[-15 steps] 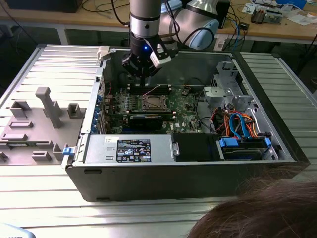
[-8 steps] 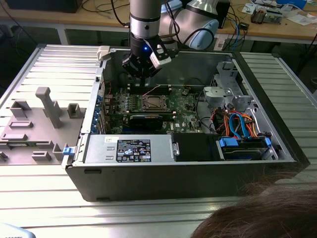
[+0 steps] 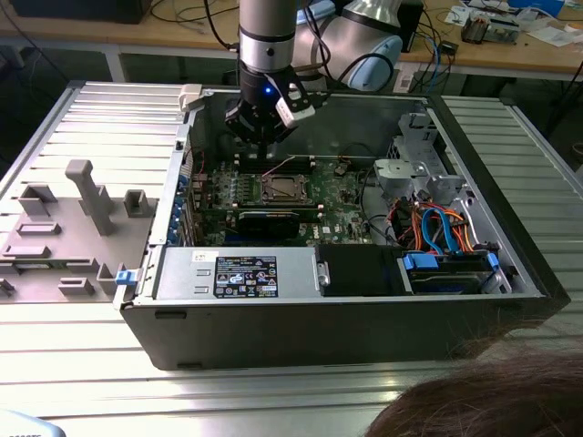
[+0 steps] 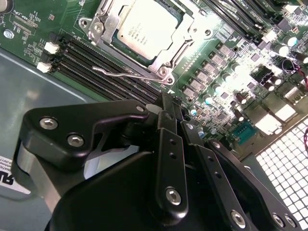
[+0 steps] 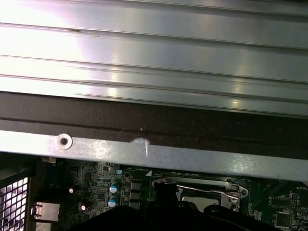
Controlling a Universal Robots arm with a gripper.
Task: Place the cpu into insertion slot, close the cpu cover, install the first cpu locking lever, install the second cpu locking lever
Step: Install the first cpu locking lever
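Silvery cpu (image 4: pixel 144 30) under cpu cover (image 4: pixel 108 24)

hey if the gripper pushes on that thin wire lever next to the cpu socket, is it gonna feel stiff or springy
Probably springy: the locking lever is a thin bent metal rod sticking up at an angle beside the cpu cover, so it likely flexes before moving. Its smooth, shiny surface could let the gripper slip off. It seems anchored at one end, so it should swing rather than slide.
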